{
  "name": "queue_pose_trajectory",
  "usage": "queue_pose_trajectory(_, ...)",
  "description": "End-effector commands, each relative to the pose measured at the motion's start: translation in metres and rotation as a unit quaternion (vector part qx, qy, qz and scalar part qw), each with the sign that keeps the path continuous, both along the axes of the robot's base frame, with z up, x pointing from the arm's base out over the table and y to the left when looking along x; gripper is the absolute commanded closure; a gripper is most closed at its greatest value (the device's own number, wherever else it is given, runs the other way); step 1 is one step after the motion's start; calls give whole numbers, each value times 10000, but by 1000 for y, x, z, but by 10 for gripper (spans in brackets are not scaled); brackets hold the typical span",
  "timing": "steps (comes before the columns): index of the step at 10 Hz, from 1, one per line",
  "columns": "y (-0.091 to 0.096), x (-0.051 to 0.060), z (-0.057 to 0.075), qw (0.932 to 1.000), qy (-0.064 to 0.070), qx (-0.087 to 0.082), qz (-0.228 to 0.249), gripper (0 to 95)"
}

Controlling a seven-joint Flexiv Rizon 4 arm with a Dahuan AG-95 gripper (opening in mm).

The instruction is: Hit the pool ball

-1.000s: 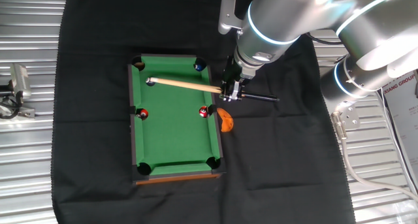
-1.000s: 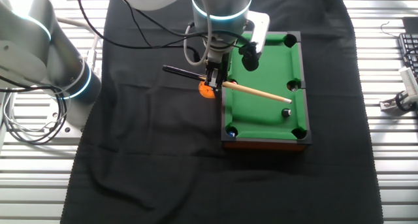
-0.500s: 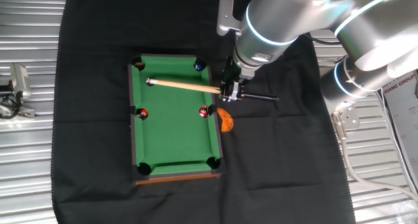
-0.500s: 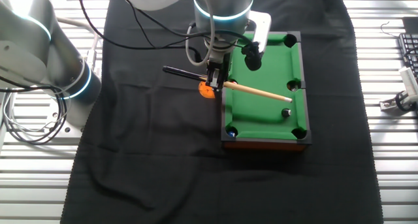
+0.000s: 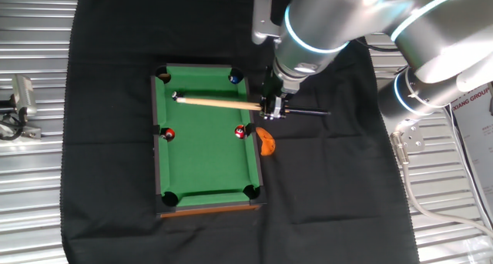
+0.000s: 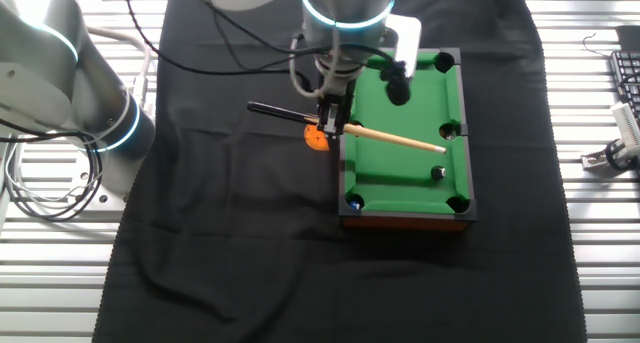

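Left to right, first fixed view: mini pool table (image 5: 206, 152) with green felt and dark rails sits on a black cloth (image 5: 100, 141). Pool ball (image 5: 175, 95) is near the top-left of the felt, just in from the left rail, below the corner pocket. It reads as a tiny dark ball with a pale grey-white spot; too small to make out more. Cue (image 5: 217, 102) lies across the upper felt, pale wood, with its tip right at the ball; cannot tell if touching. One red ball (image 5: 169, 134) sits at the left side pocket, another red ball (image 5: 240, 132) by the right rail. Blue ball (image 5: 233, 78) sits at the top-right corner pocket. Gripper (image 5: 271, 109) hangs over the right rail, jaws closed on the cue's butt end; the dark butt sticks out to the right over the cloth. Orange piece (image 5: 266, 141) lies on the cloth just beside the right rail, under the gripper.

Other fixed view: gripper (image 6: 328, 126) is at the table's left rail, clamped on the cue (image 6: 395, 139), which angles right across the felt. Pool ball (image 6: 438, 172) appears black with a pale spot, on the felt near the right rail, below and apart from the cue tip here. Table (image 6: 405, 173) and cloth (image 6: 230, 213) as before.
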State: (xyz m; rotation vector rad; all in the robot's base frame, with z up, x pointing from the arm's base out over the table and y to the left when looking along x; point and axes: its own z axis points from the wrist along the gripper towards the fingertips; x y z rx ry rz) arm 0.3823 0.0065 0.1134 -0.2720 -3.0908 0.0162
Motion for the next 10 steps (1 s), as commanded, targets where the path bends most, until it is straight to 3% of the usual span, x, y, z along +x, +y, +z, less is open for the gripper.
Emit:
queue_pose_trajectory(1,0,-1,1,9999,13,52,158,950)
queue_pose_trajectory(3,0,-1,1,10000,-21,-42,83,950)
queue_pose_trajectory(10,0,-1,1,9993,-13,17,-367,950)
